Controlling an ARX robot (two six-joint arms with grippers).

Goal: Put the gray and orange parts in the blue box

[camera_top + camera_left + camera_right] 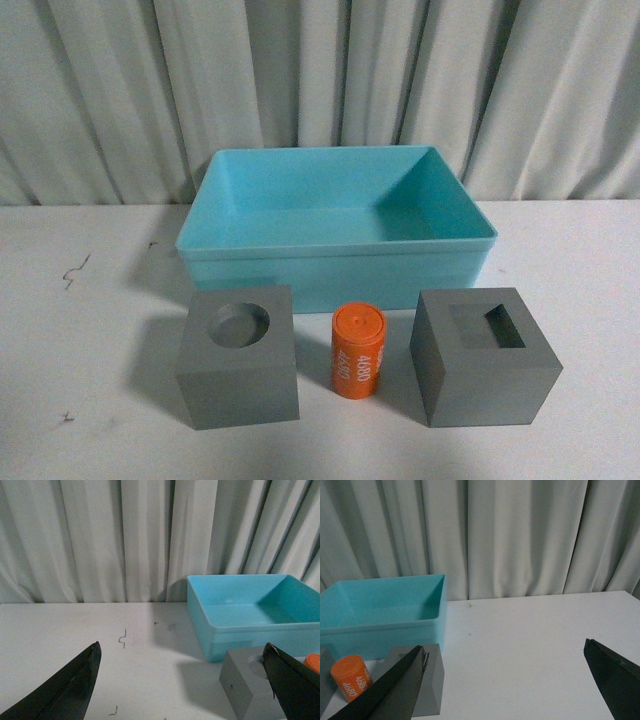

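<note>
On the white table (90, 400) right in front of the robot, all three parts sat in a row: the gray cube with the round recess (238, 370) on the left, the orange cylinder (358, 352) standing upright in the middle, long axis vertical, and the gray cube with the rectangular recess (485, 365) on the right. None of them touched. The blue box (335, 248) sat just behind the row, long side running across, with nothing in it, so I'd say the job hadn't started. Neither arm showed in the front view. The left gripper (181, 652) had its jaws spread wide with nothing between them. The round-recess cube peeked out beside one finger, ahead of the gripper and off to the side of the gap, toward the middle of the table. Same story for the right gripper (502, 647): wide apart and holding nothing, with the rectangular-recess cube half hidden behind one finger and the cylinder just past it. So the left arm looked nearer the round-recess cube, the right arm nearer the other one, and the cylinder was roughly even between them. Both wrist cameras looked almost level across the table at the curtain (100, 90), so my guess is the arms were held well above the table and pulled back, pointing forward. Either arm would have to move inward, forward and down to get its cube inside the gap.
</note>
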